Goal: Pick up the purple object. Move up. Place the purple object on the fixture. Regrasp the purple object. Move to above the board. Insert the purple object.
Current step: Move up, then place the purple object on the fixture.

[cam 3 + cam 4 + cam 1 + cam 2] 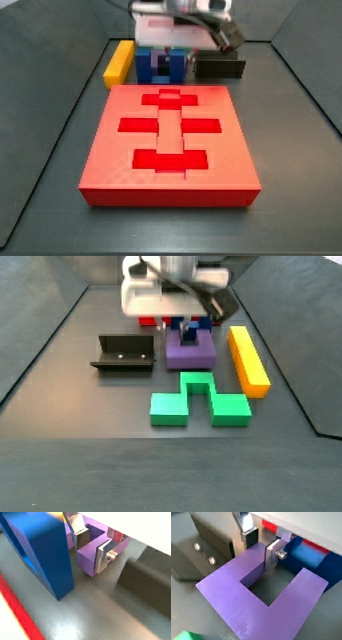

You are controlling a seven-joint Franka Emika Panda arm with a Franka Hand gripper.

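The purple object [190,351] is a U-shaped block lying flat on the grey floor; it shows in both wrist views [87,563] [231,597]. My gripper [187,328] is down on it, with the jaws straddling one prong and shut on it [90,559] [260,558]. The dark fixture [120,354] stands just beside the block, also seen in the wrist views [143,582] [201,552] and in a side view [221,68]. The red board [120,150] lies apart in front. In that side view my gripper [171,60] hides part of the purple object.
A tall blue block [47,552] [163,68] stands close against the purple object on the board side. A yellow bar [247,359] [120,62] lies on the other flank. A green U-shaped block [198,401] lies just before the purple one. Dark walls ring the floor.
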